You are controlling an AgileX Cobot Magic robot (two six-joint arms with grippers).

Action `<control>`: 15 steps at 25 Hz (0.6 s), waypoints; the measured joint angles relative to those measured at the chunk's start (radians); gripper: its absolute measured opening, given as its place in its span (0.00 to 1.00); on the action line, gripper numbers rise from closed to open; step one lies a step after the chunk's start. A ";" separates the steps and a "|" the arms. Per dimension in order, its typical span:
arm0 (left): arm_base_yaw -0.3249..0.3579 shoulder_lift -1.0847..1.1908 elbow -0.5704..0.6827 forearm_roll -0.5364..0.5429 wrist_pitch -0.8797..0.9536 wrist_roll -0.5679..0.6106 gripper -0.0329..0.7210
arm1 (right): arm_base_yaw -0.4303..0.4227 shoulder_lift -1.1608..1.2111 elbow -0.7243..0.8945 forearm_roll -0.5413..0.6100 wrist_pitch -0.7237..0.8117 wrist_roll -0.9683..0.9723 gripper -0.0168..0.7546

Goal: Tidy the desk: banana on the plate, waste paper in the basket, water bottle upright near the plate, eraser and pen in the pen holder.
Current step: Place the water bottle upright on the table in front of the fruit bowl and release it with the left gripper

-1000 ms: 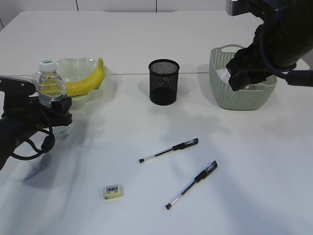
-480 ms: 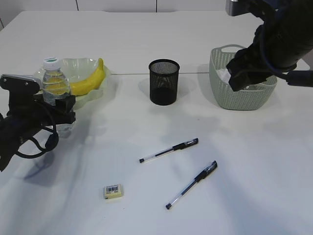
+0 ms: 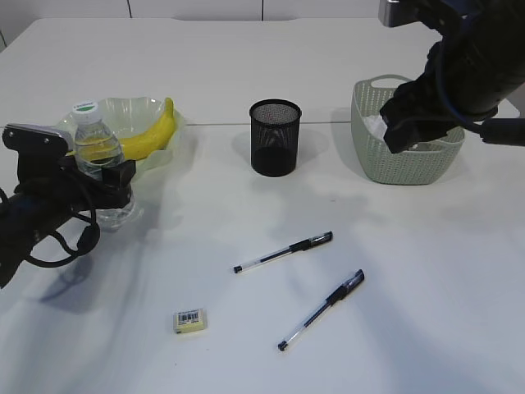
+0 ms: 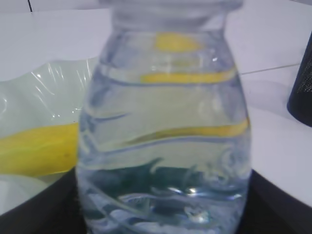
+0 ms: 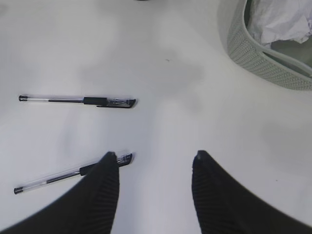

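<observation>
The white table (image 3: 246, 74) carries everything. The right arm hangs high over the woven basket (image 3: 373, 156) at the right rear; the right gripper (image 5: 155, 168) has its jaws partly open with nothing between them. Only the right wrist view looks into the basket, where the crumpled waste paper (image 5: 282, 22) lies inside; the exterior view shows just a white scrap of it at the rim. That wrist view also shows both pens below the gripper, well apart from the basket.

At the left, the left gripper (image 3: 102, 176) is opening around the lower body of the water bottle (image 3: 98, 156), which stands upright just in front of the pale green plate (image 3: 135, 111). The banana (image 3: 152, 135) lies on the plate. The left wrist view adds what the exterior view cannot: the water inside, the banana bent into yellow bands through the clear plastic, and dark jaw parts on both sides of the bottle's base.

The black mesh pen holder (image 3: 275, 138) stands at the middle rear. One pen (image 3: 283, 252) lies slantwise in front of it, the second pen (image 3: 321, 309) nearer the front edge, and the small yellowish eraser (image 3: 189, 320) lies apart to their left.

Compared with a second ago, the bottle and left gripper have shifted right, the bottle now overlapping the banana's left end less. The right arm has not moved.
</observation>
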 joint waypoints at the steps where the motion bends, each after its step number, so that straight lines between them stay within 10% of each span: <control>1: 0.000 0.000 0.004 0.000 -0.002 0.000 0.81 | 0.000 0.000 0.000 0.000 0.000 0.000 0.49; 15: 0.000 -0.043 0.089 0.020 -0.007 -0.002 0.83 | 0.000 0.000 0.000 0.000 0.000 0.000 0.49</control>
